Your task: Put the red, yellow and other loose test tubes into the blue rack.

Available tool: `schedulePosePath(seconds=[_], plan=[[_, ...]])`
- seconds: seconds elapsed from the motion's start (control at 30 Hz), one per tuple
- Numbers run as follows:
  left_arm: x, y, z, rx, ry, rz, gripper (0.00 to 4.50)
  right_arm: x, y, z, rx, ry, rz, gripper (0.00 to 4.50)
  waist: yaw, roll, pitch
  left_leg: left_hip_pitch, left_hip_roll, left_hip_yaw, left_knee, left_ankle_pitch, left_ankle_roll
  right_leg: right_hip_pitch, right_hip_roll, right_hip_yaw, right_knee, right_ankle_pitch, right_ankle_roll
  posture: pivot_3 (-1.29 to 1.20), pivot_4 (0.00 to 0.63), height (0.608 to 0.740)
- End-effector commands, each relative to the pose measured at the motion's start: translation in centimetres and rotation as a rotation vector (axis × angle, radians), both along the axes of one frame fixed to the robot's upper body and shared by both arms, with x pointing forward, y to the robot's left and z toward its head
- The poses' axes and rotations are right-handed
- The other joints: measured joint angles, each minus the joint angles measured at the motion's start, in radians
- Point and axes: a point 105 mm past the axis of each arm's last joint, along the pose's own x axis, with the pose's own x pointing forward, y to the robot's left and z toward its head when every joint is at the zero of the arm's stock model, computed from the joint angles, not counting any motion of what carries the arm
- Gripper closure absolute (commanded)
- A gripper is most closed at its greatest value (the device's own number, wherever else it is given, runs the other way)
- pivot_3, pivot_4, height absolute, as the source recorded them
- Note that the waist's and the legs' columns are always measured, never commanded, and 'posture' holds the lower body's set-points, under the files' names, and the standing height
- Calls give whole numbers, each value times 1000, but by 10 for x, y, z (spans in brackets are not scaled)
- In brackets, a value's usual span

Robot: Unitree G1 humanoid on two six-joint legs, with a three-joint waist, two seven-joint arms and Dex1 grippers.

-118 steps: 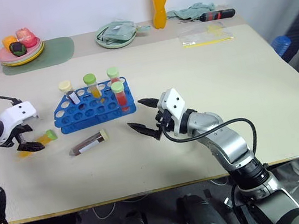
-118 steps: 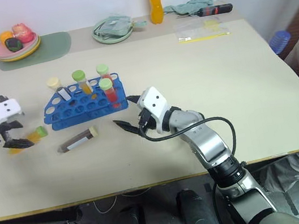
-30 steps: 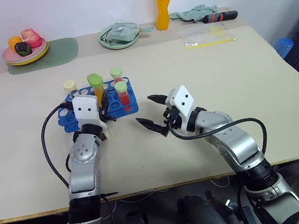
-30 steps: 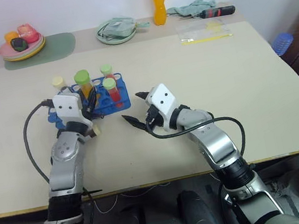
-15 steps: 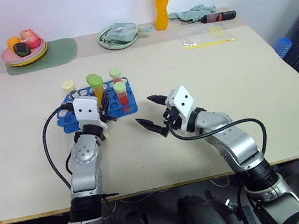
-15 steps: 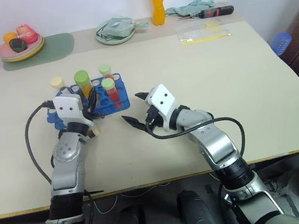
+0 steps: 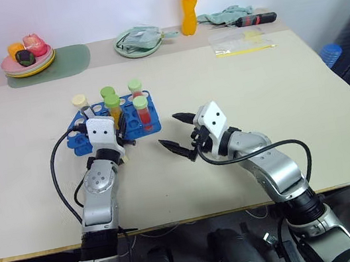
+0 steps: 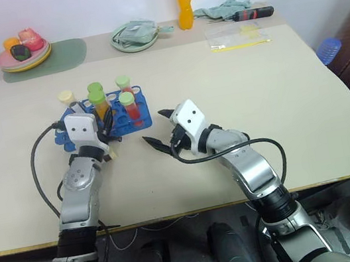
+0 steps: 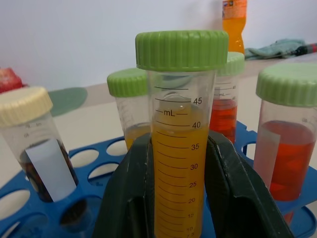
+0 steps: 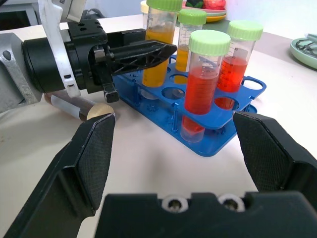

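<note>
The blue rack point(image 7: 149, 126) stands left of the table's centre. It holds two red tubes point(image 7: 141, 111), a yellow tube at the back point(image 7: 107, 93) and a cream-capped dark tube point(image 7: 80, 104). My left gripper point(image 7: 118, 123) reaches in from the near side. Its fingers point(image 9: 225, 188) press both sides of a green-capped yellow test tube point(image 9: 179, 163), which stands upright in a rack hole. A brown loose tube point(image 10: 69, 105) lies on the table under that wrist. My right gripper point(image 7: 172, 131) hovers open and empty just right of the rack.
Along the far edge sit a plate of fruit point(image 7: 28, 62) on a green mat point(image 7: 74, 56), a green dish with a cloth point(image 7: 138, 41), an orange bottle point(image 7: 189, 1), a screwdriver point(image 7: 254, 19) and a plastic bag point(image 7: 242, 42).
The left gripper and its yellow tube have sunk a little, so the tube now sits lower among the rack's other tubes. The right arm has kept still.
</note>
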Motion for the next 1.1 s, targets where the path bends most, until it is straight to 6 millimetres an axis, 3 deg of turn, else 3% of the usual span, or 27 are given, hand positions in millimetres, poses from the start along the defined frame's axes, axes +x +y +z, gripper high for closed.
schedulePosePath(seconds=[0.03, 0.1, 0.23, 0.33, 0.57, 0.77, 0.93, 1.1], plan=[[-4, 6, 11, -11, -34, 19, 1234, -7, 5, 13, 19, -55, 26, 301, 0, 0, 0, 0, 0, 0, 0, 0, 0, 0, 0, 0, 0, 0, 0, 0, 150, 740], [-12, 16, 21, -25, -50, 23, 227, -7, 4, 15, 18, -60, 29, 301, -3, 0, 0, 0, 0, 0, 0, 0, 0, 0, 0, 0, 0, 0, 0, 0, 150, 740], [-35, 46, 47, 33, -32, -17, 227, -9, 0, 19, 15, -66, 32, 301, -5, 0, 0, 0, 1, 0, -1, 0, 0, -1, 1, 0, 0, 0, 0, 0, 150, 740], [-51, 60, 63, 91, 61, -144, 227, -10, -1, 20, 10, -67, 45, 301, -4, 1, 1, 0, 1, -1, -2, 0, 0, -1, 1, 0, 0, 0, 0, 0, 150, 740], [-86, 62, 54, 534, 630, -546, 103, -10, 3, 19, -1, -63, 85, 301, -1, 0, 2, 0, 0, 0, -3, 0, 0, -1, 0, -1, -2, -1, -1, 0, 150, 740], [-80, 68, 35, 741, 999, -612, 103, -8, 7, 20, -1, -73, 99, 301, -4, 2, 3, -1, 1, 1, -4, 0, 0, -2, 2, 0, -2, -1, -1, 0, 150, 740], [-45, 60, 30, 922, 1120, -648, 103, -8, 5, 20, 1, -83, 79, 301, -1, 3, 3, -2, 1, 0, -4, 0, 0, -4, 3, 0, -1, -1, -2, 0, 150, 740], [-26, 61, 18, 985, 1235, -662, 103, -10, 1, 18, 3, -86, 49, 301, -7, 3, 3, -2, 1, 1, -4, 0, 0, -5, 3, 0, -2, -1, -2, 0, 150, 740]])
